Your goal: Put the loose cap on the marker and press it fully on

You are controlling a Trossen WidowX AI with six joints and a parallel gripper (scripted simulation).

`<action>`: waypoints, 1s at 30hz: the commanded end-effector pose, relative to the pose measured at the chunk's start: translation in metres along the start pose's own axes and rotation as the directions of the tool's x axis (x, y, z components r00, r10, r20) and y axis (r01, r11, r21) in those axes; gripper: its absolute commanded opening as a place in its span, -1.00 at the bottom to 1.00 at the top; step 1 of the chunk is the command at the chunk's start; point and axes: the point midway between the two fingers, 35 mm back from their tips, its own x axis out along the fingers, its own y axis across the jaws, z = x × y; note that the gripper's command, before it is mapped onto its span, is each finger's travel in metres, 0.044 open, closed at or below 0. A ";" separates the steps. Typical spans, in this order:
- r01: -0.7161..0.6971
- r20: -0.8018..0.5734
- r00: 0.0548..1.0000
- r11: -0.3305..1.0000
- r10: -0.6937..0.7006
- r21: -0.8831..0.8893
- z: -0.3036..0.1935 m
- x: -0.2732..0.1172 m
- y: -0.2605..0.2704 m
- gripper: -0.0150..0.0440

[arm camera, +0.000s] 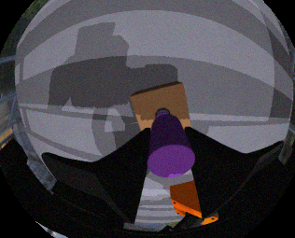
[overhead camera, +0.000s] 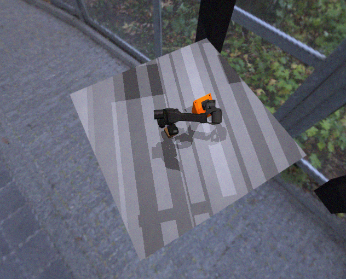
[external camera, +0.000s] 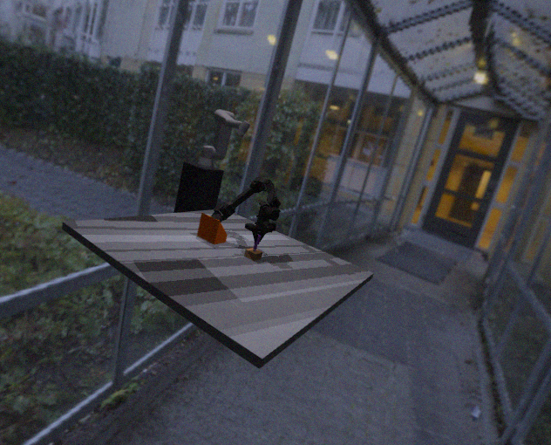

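Observation:
My gripper (overhead camera: 172,130) (external camera: 257,237) (arm camera: 167,133) is shut on the purple cap (arm camera: 171,161), which is roughly upright between the fingers. The tan holder block (overhead camera: 168,137) (external camera: 253,255) (arm camera: 159,97) stands on the table directly below. In the wrist view, a small dark round part of the marker (arm camera: 162,110) shows at the cap's far end, over the block; the cap lines up closely with it and hides the rest. Whether the cap is seated, or how far down it sits, cannot be told. In the exterior view a thin purple length spans from fingers to block.
An orange wedge-shaped block (overhead camera: 198,106) (external camera: 210,229) (arm camera: 185,195) stands by the arm's base. The striped table (overhead camera: 216,204) (external camera: 255,321) ends in open edges on all sides. The arm's shadow falls around the holder block.

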 end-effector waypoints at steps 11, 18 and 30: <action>-0.010 -0.025 1.000 1.000 0.010 -0.003 -0.003 0.032 0.000 -0.49; -0.010 -0.025 1.000 1.000 0.010 -0.004 0.000 0.039 0.000 -0.49; -0.011 -0.025 1.000 1.000 0.011 -0.004 0.004 0.049 0.001 -0.49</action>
